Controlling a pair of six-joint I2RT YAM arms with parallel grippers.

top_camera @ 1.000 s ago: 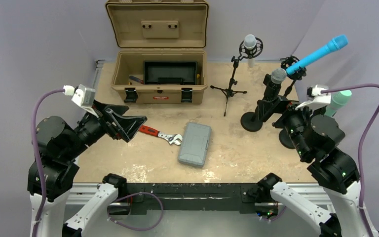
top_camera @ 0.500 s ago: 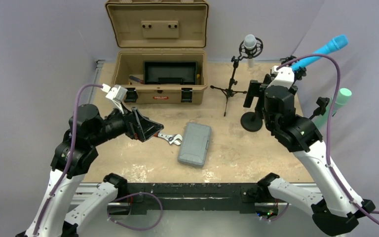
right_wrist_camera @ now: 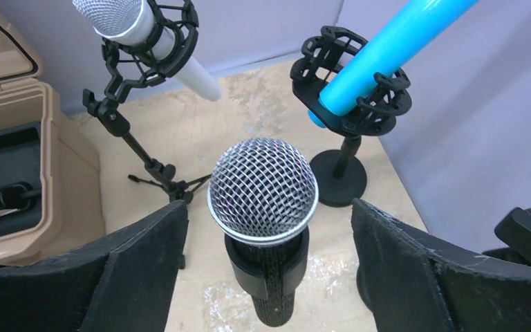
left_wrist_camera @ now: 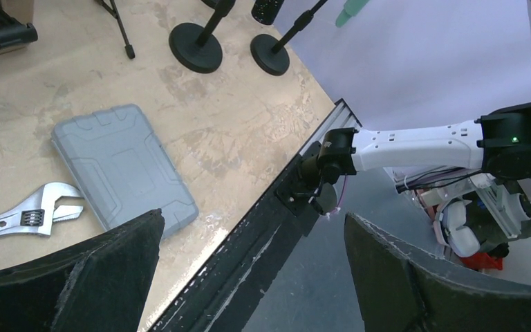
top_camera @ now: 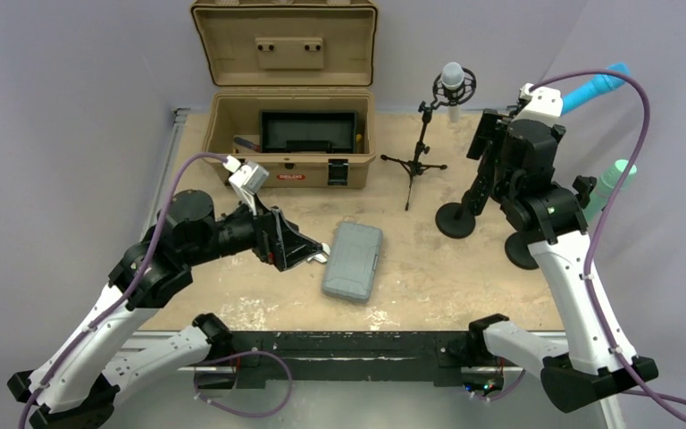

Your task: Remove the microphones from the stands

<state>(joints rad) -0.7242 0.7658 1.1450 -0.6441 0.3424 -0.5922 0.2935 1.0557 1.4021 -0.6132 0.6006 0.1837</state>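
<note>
Mic (right_wrist_camera: 263,190) stands upright in its stand (right_wrist_camera: 266,283), grille pointing straight back at my right hand (right_wrist_camera: 268,207), centred between the two fingers and just below their tips. A second ago that hand was already high beside the mics. It has since swung across and slightly down, so I now look down the mic's length with my fingers spread wide on either side of the grille, touching nothing and holding nothing. I take that as lined up for the grasp: drop over the head toward the handle, close, then draw the mic out of the clip along its own line. Room is tight ahead of me. The white mic (right_wrist_camera: 121,17) in its shock mount sits ahead of my left finger, the blue mic (right_wrist_camera: 387,52) ahead of my right finger, and the toolbox (right_wrist_camera: 14,138) is out to the left. Pulling straight back toward me looks the clearest way out. My left hand (left_wrist_camera: 252,221) has come inward and lower, wide and empty, above the middle of the table, with the case (left_wrist_camera: 121,166) and wrench (left_wrist_camera: 34,211) beneath its left finger, well apart from the mic.
</note>
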